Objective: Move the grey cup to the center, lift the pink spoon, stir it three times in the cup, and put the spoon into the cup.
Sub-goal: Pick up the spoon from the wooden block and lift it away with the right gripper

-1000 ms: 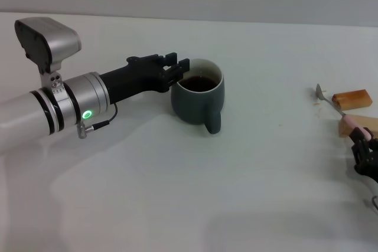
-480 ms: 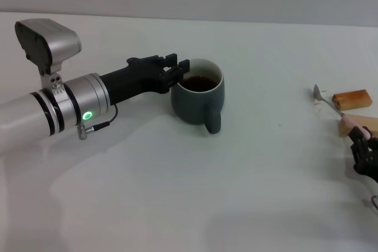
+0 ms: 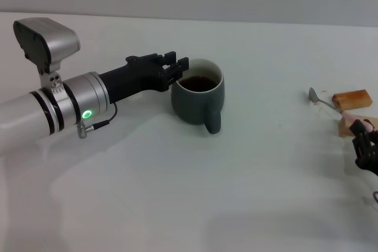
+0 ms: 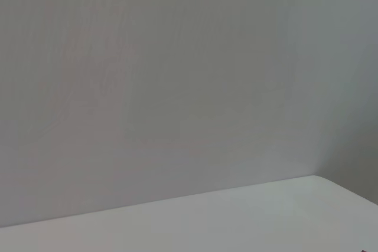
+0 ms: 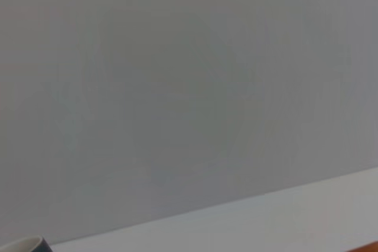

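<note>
1. While the head view runs, the left gripper [image 3: 179, 69] sits at the left side of the grey cup [image 3: 198, 97], its dark fingers right at the rim. Whether they are pinching the wall or only resting beside it, I cannot tell. The cup stands upright near the middle of the table [image 3: 177, 193], handle toward the near side, dark liquid high inside. The risk as I read it: any sideways pull with a finger hooked on that rim could tip the cup or slop the liquid over.

2. Same view, far right edge: the right gripper [image 3: 366, 146] has its fingers closed around the pink handle of the pink spoon [image 3: 333, 108], whose silver bowl points left and away. The spoon lies by two wooden blocks [image 3: 352, 98]. It is a slim handle held near its end, so my worry is it swivelling or slipping in the carry, or knocking a block on the way up.

3. Left wrist view: only wall and a strip of table, no help on the rim contact.

4. Right wrist view: more wall, plus a sliver of the cup's rim [image 5: 23, 245] at the bottom corner. The spoon is not visible, so the grip goes unconfirmed from this camera.
</note>
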